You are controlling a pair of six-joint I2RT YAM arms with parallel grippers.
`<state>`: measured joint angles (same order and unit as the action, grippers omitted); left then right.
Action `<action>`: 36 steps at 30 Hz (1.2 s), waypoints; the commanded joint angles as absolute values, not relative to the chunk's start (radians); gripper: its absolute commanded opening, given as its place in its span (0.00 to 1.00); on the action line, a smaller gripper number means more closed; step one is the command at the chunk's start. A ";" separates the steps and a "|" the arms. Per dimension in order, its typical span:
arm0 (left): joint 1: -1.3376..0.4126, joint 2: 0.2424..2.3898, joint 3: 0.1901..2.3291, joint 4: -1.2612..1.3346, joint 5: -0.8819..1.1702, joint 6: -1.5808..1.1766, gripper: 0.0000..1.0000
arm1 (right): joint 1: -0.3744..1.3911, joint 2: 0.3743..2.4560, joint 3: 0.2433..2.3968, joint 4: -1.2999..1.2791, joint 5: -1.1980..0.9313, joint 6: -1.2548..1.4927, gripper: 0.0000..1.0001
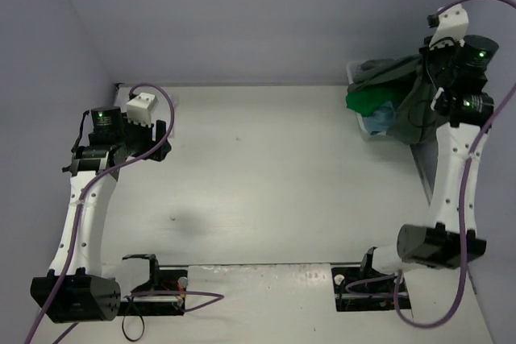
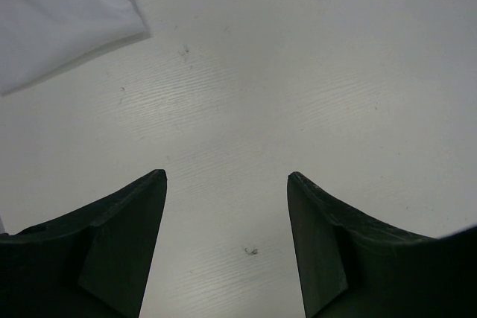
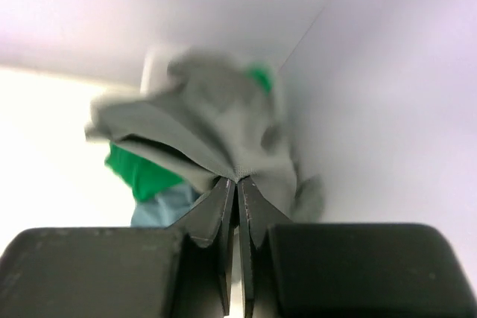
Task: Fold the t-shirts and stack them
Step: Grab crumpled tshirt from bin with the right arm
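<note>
Over at the far right corner of the table (image 1: 266,175), holding up the dark olive-grey t-shirt (image 3: 216,124) with the right gripper (image 3: 237,182), jaws pressed tight together on a pinch of its cloth. Hanging crumpled and bunched from that pinch, draped down over the rest of the pile, close against the lilac side wall (image 1: 492,223). Just beneath and peeking out to the left, the bright green t-shirt (image 1: 367,101), rumpled, touching the olive one. Lower again, under the green, a small patch of the dusty light blue t-shirt (image 1: 377,124). Around the foot of that heap, a sliver of the white basket (image 1: 363,133), mostly hidden by cloth; no telling how deep inside it for any of the three. All blurred in the right wrist view, so no telling which part of the olive shirt in the grip either. Across to the far left now, well apart from all that: the white t-shirt (image 2: 59,13), lying flat on the table, one straight edge and one corner in the left wrist view. Near it but not touching, hovering above the surface, the left gripper (image 2: 226,176), jaws spread wide apart over pale wood grain and a few dark specks.
</note>
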<state>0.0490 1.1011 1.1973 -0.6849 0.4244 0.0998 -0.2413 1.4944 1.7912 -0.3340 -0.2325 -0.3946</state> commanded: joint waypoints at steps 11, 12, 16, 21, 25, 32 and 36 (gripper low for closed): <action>0.061 1.085 1.210 -0.630 0.425 0.091 0.60 | -0.242 1.117 1.796 -0.262 -0.601 -0.310 0.00; 0.061 1.086 1.209 -0.629 0.425 0.091 0.60 | -0.242 1.112 1.799 -0.270 -0.639 -0.302 0.00; 0.064 1.086 1.206 -0.630 0.422 0.092 0.60 | -0.242 1.124 1.802 -0.334 -0.880 -0.252 0.00; 0.071 1.092 1.195 -0.627 0.422 0.091 0.60 | -0.233 1.160 1.787 -0.316 -0.942 -0.169 0.00; 0.081 1.091 1.186 -0.624 0.422 0.089 0.61 | -0.233 1.196 1.830 -0.313 -0.701 -0.199 0.00; 0.092 1.089 1.183 -0.617 0.436 0.083 0.61 | -0.233 1.203 1.779 -0.341 -0.465 -0.285 0.00; 0.092 1.089 1.186 -0.617 0.440 0.078 0.61 | -0.235 1.213 1.811 -0.339 -0.410 -0.296 0.00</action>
